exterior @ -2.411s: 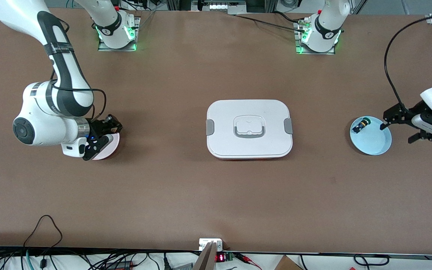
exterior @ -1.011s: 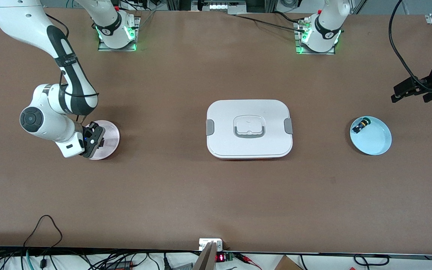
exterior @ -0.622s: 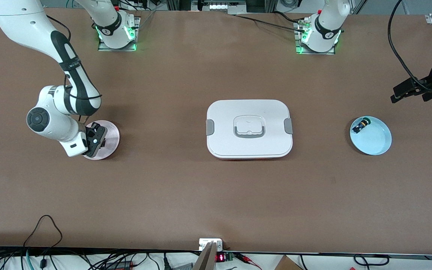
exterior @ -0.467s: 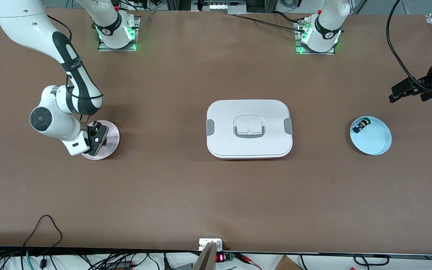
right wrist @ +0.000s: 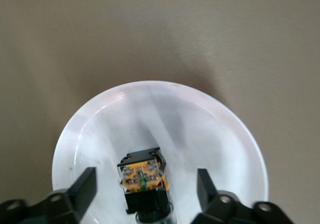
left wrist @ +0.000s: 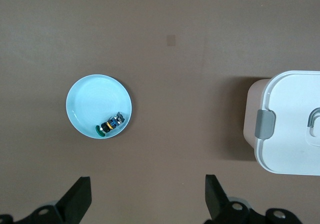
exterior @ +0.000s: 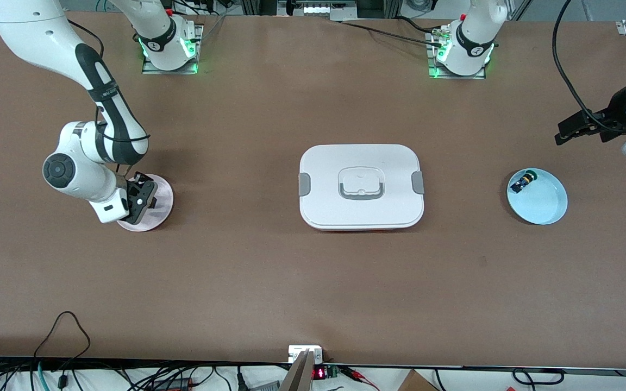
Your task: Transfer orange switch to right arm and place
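Right gripper (exterior: 144,196) low over the pink plate (exterior: 162,206) at the right arm's end of the table, fingers (right wrist: 82,189) spread wide with nothing between them touching. Orange switch (right wrist: 144,176) sits in the pink plate (right wrist: 200,129) between the 2 spread fingers, orange top facing up, apart from both pads; in the front view it is hidden under the gripper. Left gripper (exterior: 582,129) up in the air over bare table at the left arm's end, fingers (left wrist: 80,199) spread and empty, arm waiting. Blue plate (exterior: 544,206) lies on the table nearer to the front camera than what the left gripper is over, holding 1 small black part with green cap (exterior: 521,181) at its rim. White lidded box (exterior: 361,186) sits mid-table between the 2 plates, well apart from both.
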Controlling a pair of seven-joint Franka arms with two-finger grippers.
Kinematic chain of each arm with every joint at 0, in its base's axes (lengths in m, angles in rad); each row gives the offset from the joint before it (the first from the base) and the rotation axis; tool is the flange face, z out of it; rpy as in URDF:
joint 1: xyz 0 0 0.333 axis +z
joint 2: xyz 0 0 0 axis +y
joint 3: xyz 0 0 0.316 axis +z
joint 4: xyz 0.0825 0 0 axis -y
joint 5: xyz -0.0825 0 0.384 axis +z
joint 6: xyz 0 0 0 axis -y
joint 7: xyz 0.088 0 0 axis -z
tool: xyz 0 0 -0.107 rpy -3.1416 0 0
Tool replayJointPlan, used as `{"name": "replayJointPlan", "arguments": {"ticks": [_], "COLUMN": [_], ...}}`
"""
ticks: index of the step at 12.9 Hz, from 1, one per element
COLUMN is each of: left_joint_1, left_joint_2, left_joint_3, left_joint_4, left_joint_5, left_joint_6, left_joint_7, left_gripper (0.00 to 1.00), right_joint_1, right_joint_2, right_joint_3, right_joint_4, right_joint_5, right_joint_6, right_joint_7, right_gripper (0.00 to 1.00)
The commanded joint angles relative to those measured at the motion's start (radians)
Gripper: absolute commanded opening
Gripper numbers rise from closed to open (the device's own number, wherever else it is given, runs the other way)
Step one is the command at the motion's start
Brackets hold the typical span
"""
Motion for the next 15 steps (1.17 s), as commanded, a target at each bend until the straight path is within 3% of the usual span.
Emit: {"name": "replayJointPlan", "arguments": {"ticks": [1,3,7,11,15], "left_joint_1": [-0.011,-0.010,-0.011,-0.011,-0.010], "left_joint_2": [0.001,0.002,0.007,0.007,0.008], "left_joint_3": [0.007,0.006,0.006,0.006,0.006], "left_joint_4": [0.014,0.014,0.017,0.016,0.017], "left_joint_5": [0.036,0.044,0.050,0.050,0.050], "left_joint_6": [-0.019,-0.017,-0.003,0.003,0.000], "left_joint_7": [-0.020,-0.025,-0.018,-0.018,-0.014], "left_gripper": [1.00,1.00,1.00,1.00,1.00], "right_joint_1": [-0.007,-0.009,-0.011,-0.014,-0.026], "right_joint_2": [-0.078,-0.085,-0.101,-0.133,-0.153], "right_joint_3": [0.012,0.012,0.010,-0.001,0.001], "right_joint_4": [0.024,0.078,0.188,0.288,0.478], "right_joint_5": [0.000,0.010,0.153,0.156,0.142], "right_joint_6": [-0.064,-0.129,-0.341,-0.565,-0.858], "right_joint_7": [0.148,0.252,0.497,0.715,1.031], "right_gripper": [1.00,1.00,1.00,1.00,1.00]}}
